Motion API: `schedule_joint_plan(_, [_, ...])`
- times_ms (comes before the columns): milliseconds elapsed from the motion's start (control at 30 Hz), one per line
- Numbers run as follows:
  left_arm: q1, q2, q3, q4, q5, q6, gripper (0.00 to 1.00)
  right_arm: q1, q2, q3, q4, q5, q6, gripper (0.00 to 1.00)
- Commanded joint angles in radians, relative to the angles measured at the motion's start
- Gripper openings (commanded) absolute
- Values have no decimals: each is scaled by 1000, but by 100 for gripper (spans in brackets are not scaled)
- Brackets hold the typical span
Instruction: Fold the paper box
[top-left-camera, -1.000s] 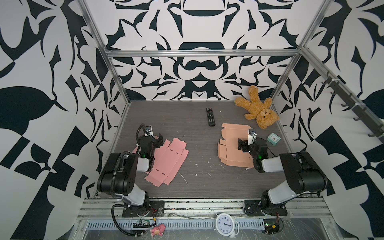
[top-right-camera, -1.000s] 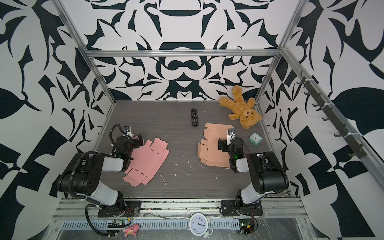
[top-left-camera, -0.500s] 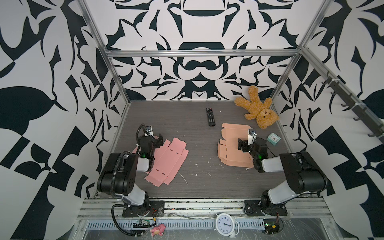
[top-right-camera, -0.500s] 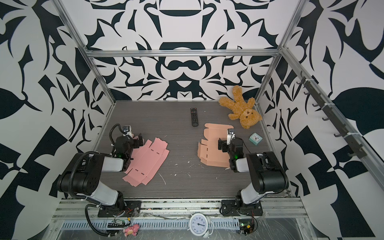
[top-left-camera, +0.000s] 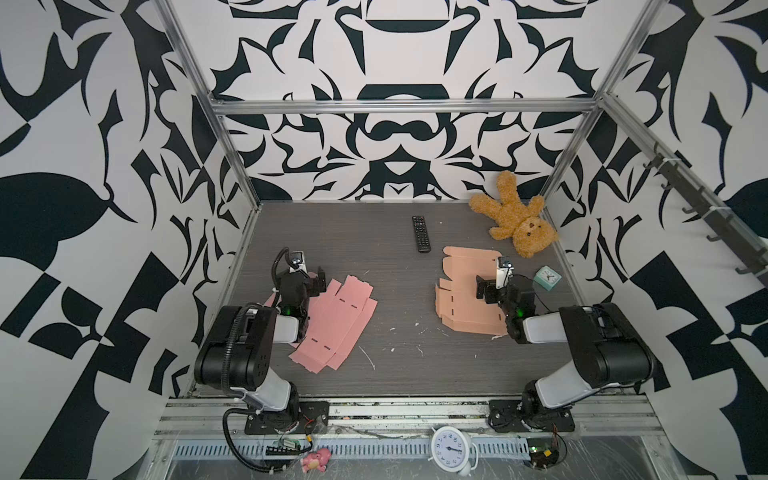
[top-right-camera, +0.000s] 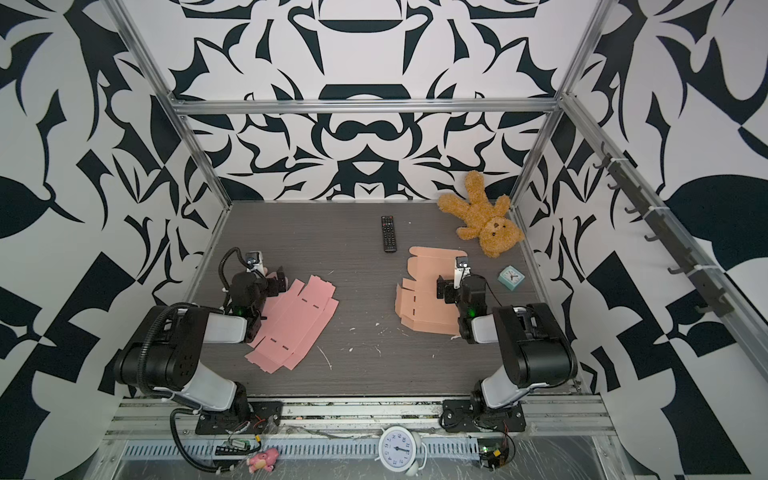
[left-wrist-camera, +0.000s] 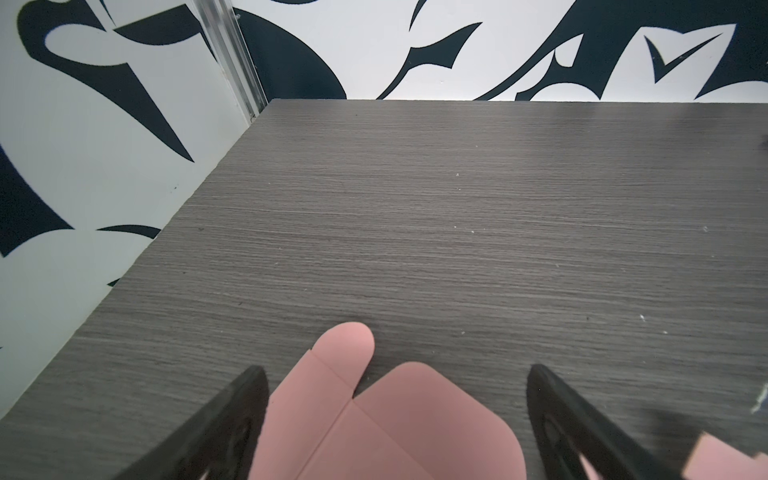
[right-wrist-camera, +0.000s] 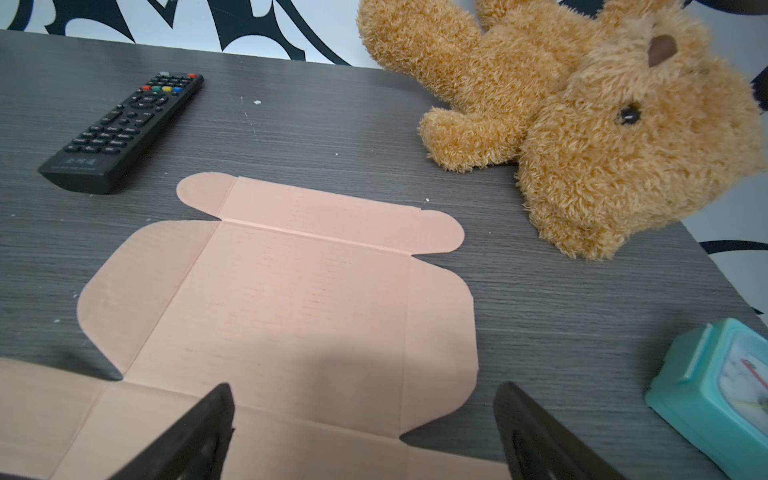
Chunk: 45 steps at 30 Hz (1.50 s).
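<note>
Two unfolded paper box blanks lie flat on the dark table. The pink blank (top-left-camera: 336, 324) (top-right-camera: 295, 322) is on the left. The peach blank (top-left-camera: 465, 291) (top-right-camera: 424, 291) is on the right. My left gripper (top-left-camera: 309, 280) (top-right-camera: 276, 282) hovers low over the pink blank's far left corner. In the left wrist view it (left-wrist-camera: 395, 370) stands open with the pink flaps (left-wrist-camera: 374, 428) lying between its fingers, untouched. My right gripper (top-left-camera: 494, 286) (top-right-camera: 451, 289) sits over the peach blank's right part. In the right wrist view it (right-wrist-camera: 365, 385) is open above the sheet (right-wrist-camera: 291, 299).
A black remote (top-left-camera: 421, 233) (right-wrist-camera: 124, 129) lies at the back centre and a brown teddy bear (top-left-camera: 517, 220) (right-wrist-camera: 582, 124) at the back right. A small teal clock (top-left-camera: 547, 278) (right-wrist-camera: 723, 395) stands right of the peach blank. Patterned walls enclose the table on three sides.
</note>
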Motion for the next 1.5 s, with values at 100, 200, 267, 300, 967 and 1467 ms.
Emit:
schedule_joint_plan(100, [3,4,-7,23,5,3,99,-2,-10,24,12,17,5,99])
schedule_joint_plan(200, [4,4,-7,24,4,3,99,-1,-10,24,12,17,4,99])
schedule_joint_plan(267, [3,3,-10,29,6,3,99,-1,-10,24,12,18,5,99])
schedule_joint_plan(300, [4,2,-12,32,15,4,99,-1,-10,24,13,17,5,99])
schedule_joint_plan(967, [3,-229,44,-302,55,-21,99,0,-129,97,-233,-2,9,99])
schedule_joint_plan(1467, [-4,-376,219,-711,493,-346,99,150,-485,171,-639,84,168,99])
